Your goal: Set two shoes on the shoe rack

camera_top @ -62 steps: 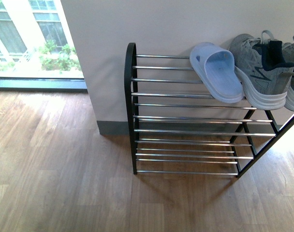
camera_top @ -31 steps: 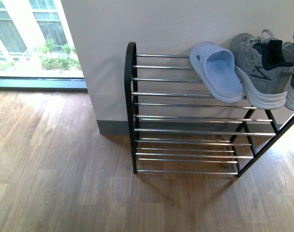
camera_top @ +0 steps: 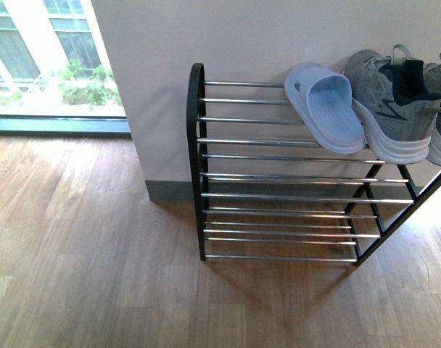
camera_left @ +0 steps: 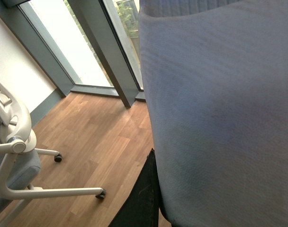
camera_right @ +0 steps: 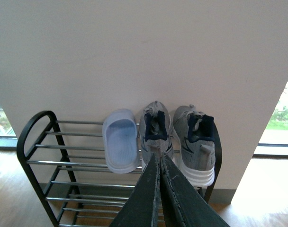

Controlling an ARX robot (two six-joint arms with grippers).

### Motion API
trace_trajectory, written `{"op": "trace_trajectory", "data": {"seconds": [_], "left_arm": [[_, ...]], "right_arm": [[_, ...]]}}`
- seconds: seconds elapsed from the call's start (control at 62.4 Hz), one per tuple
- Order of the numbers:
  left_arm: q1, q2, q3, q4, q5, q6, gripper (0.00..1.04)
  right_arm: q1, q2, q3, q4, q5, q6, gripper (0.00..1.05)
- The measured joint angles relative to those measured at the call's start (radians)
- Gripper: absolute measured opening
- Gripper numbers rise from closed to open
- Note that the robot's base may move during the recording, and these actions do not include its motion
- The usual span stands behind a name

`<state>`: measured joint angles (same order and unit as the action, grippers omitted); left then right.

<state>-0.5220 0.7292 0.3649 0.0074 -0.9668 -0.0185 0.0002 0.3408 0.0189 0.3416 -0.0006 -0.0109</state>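
Nothing on the rack has moved since the earlier frames. You have on the low black metal shoe rack (camera_top: 278,174) with chrome bars, top tier: one pale blue rubber slide (camera_top: 323,107), then two grey knit sneakers (camera_right: 156,130) beside it. Right gripper (camera_right: 159,163): jaws pressed together, empty, hanging before the rack. Left gripper: jaws shut, possibly on something thin; a pale blue ribbed mass fills its view, likely the second slide. Remaining, by judgement: rack that slide.

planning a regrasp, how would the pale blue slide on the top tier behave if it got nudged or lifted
The pale blue slide looks like one moulded rubbery piece, so probably light and a bit bendy when pinched. It rests only on thin chrome bars of the shoe rack, heel overhanging the front, so a push could likely slide it forward and off. It sits against the grey sneaker, which may shift too.
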Motion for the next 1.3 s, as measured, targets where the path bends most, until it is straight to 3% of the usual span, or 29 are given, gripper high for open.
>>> {"op": "trace_trajectory", "data": {"seconds": [0.513, 0.641, 0.801, 0.913, 1.009, 1.298], "left_arm": [[0.000, 0.000, 0.000, 0.000, 0.000, 0.000, 0.02], [0.000, 0.000, 0.000, 0.000, 0.000, 0.000, 0.02], [0.000, 0.000, 0.000, 0.000, 0.001, 0.000, 0.02], [0.000, 0.000, 0.000, 0.000, 0.000, 0.000, 0.02], [0.000, 0.000, 0.000, 0.000, 0.000, 0.000, 0.02], [0.000, -0.003, 0.000, 0.000, -0.002, 0.000, 0.02]], "right_arm": [[0.000, -0.163, 0.000, -0.163, 0.000, 0.000, 0.01], [0.000, -0.302, 0.000, -0.327, 0.002, 0.000, 0.01], [0.000, -0.333, 0.000, -0.338, 0.000, 0.000, 0.01], [0.000, -0.335, 0.000, -0.338, 0.000, 0.000, 0.19], [0.000, -0.335, 0.000, -0.338, 0.001, 0.000, 0.42], [0.000, -0.335, 0.000, -0.338, -0.003, 0.000, 0.87]]}}
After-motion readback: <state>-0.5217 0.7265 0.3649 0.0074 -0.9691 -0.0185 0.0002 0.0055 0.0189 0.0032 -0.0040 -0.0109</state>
